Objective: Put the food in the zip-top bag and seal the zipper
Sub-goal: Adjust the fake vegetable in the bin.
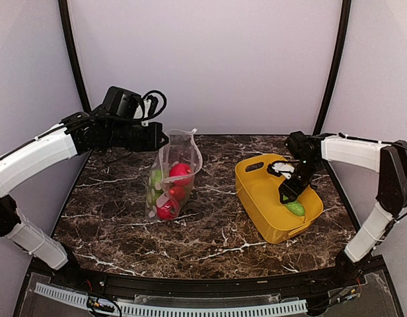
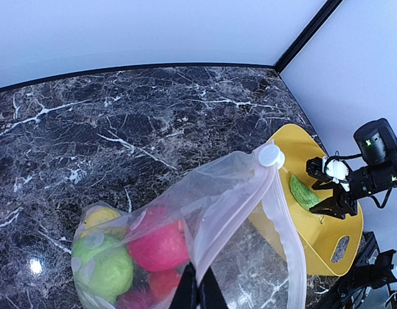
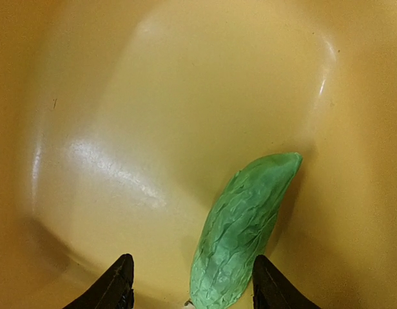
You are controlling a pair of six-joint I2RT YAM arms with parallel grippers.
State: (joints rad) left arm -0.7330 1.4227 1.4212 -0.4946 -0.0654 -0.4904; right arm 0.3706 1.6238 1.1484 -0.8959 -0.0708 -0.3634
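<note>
The clear zip-top bag [image 1: 174, 173] hangs over the marble table, and my left gripper [image 1: 162, 140] is shut on its upper edge. In the left wrist view, the jaws [image 2: 198, 291] pinch the film together; the mouth gapes to the right, edged by the pinkish zipper [image 2: 285, 226] with a white slider [image 2: 271, 155]. Inside lie red [image 2: 158, 243], green [image 2: 107, 265] and yellow [image 2: 99, 216] food pieces. My right gripper [image 3: 193, 286] stands open low inside the yellow tub [image 1: 259, 188], its fingers either side of a green wrinkled vegetable [image 3: 245, 228] lying on the tub floor.
The tub has a handle slot at its far end [image 1: 255, 165] and stands right of centre. Dark marble table [image 1: 210, 238] lies between bag and tub. Black frame posts rise at the back corners, and pale walls close the space.
</note>
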